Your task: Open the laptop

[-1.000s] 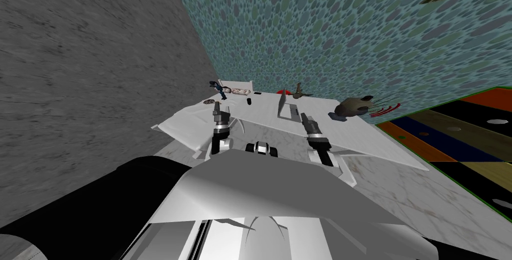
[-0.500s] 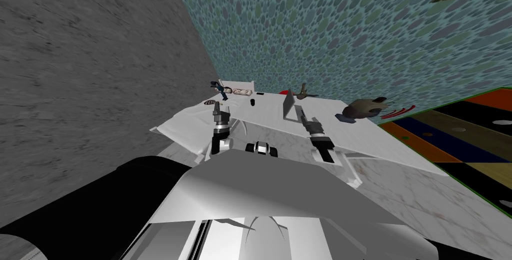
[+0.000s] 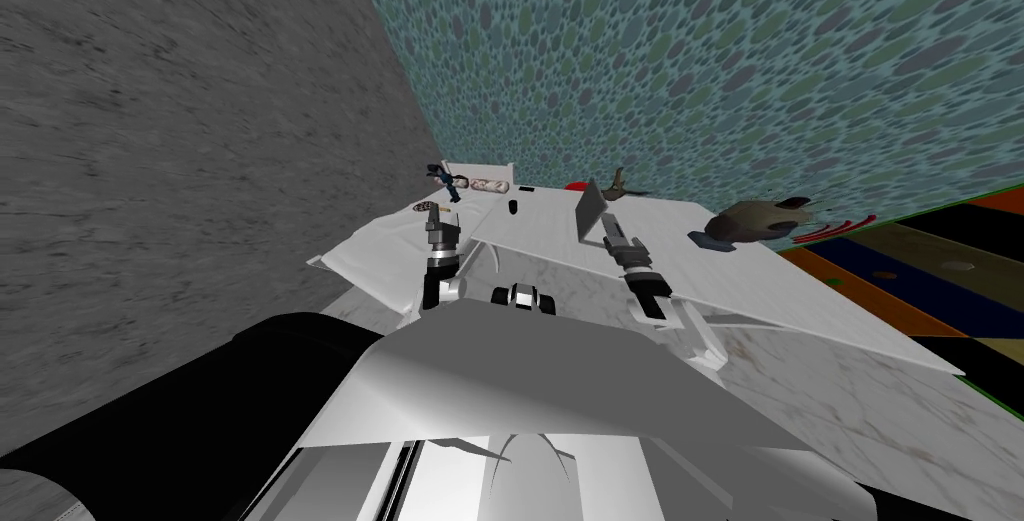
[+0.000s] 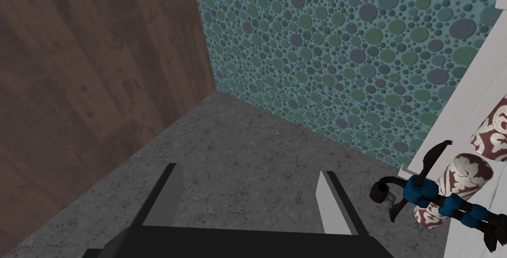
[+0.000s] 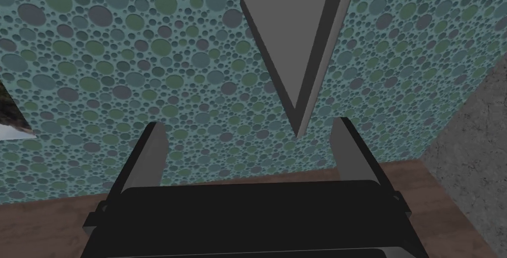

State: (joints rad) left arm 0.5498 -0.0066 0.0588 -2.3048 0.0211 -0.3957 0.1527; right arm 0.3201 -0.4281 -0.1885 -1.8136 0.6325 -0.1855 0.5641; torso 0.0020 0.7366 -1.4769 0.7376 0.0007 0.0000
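A grey laptop (image 3: 591, 211) stands on the white table (image 3: 760, 295) with its lid raised steeply. My right gripper (image 3: 608, 224) is right at the laptop's near side. In the right wrist view the grey lid (image 5: 292, 37) hangs between the open fingers, its corner close to one finger (image 5: 349, 151), and nothing is gripped by the right gripper (image 5: 247, 143). My left gripper (image 3: 433, 213) is by the white bed left of the table, away from the laptop. In its own wrist view the left gripper (image 4: 247, 190) is open and holds nothing.
On the table are a brown lumpy figure (image 3: 750, 220), a red thing (image 3: 575, 186) and a small dark cylinder (image 3: 513, 207); on the white bed left of it are a blue-and-black figurine (image 4: 430, 195) and patterned rolls (image 3: 489, 185). A spotted teal wall rises behind, a grey wall on the left, and a striped rug (image 3: 930, 265) lies on the right.
My head view has turned, so the table's things have slid to the right. The right gripper has come closer to the laptop's lid. The left arm has stayed put.
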